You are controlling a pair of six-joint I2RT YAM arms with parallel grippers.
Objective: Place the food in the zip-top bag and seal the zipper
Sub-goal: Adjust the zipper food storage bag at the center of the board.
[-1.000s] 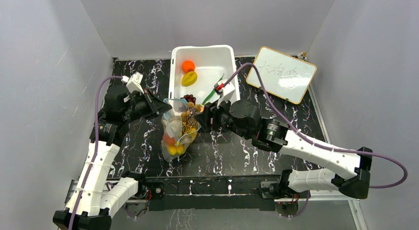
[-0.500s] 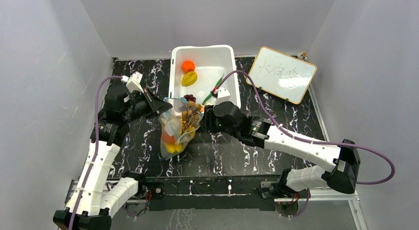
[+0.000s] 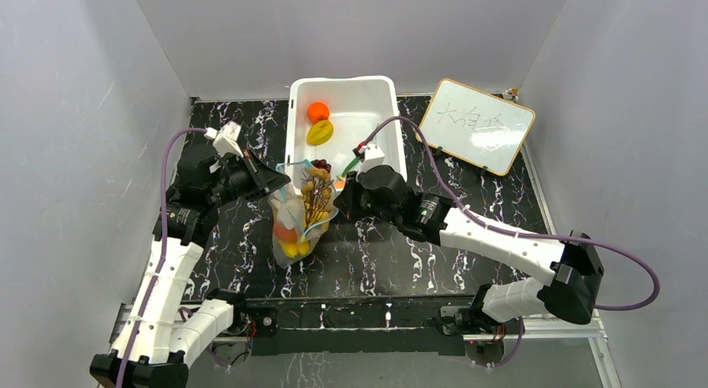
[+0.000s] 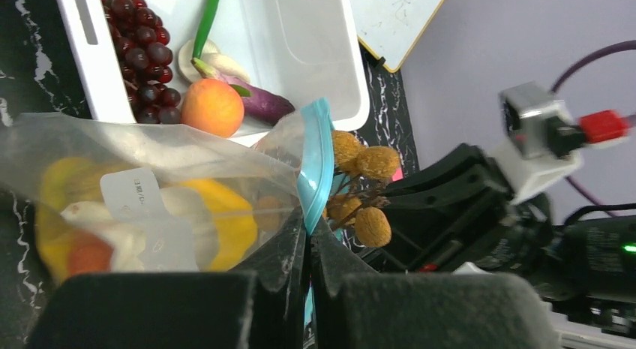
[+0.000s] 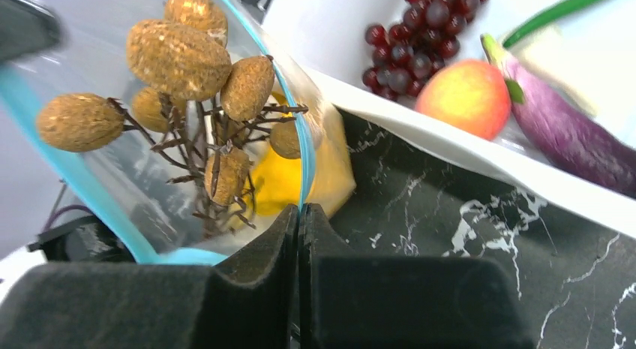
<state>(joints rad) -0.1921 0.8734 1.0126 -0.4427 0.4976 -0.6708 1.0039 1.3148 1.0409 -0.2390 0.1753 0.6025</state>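
The clear zip-top bag [image 3: 294, 225] hangs from my grippers in front of the white tub, its mouth held open. It holds yellow and orange food and white garlic [image 4: 135, 214]. A brown nut-like cluster on twigs [image 3: 316, 188] sticks out of the mouth. My left gripper [image 3: 282, 185] is shut on the teal zipper [image 4: 316, 161] at the left side of the mouth. My right gripper [image 3: 337, 196] is shut on the zipper [image 5: 301, 161] at the right side. Dark red grapes [image 4: 142, 56], a peach-coloured fruit [image 4: 213, 107], a green pod [image 4: 206, 22] and a purple eggplant [image 5: 562, 131] lie in the tub.
The white tub [image 3: 384, 113] stands at the back centre, with an orange [image 3: 317, 111] and a yellow star fruit [image 3: 320, 133] in it. A whiteboard [image 3: 474, 125] lies at the back right. Grey walls close in both sides.
My right arm has swung its elbow slightly left while the gripper stayed at the bag's mouth. The brown cluster and bag mouth shifted slightly left. The left arm has not moved.
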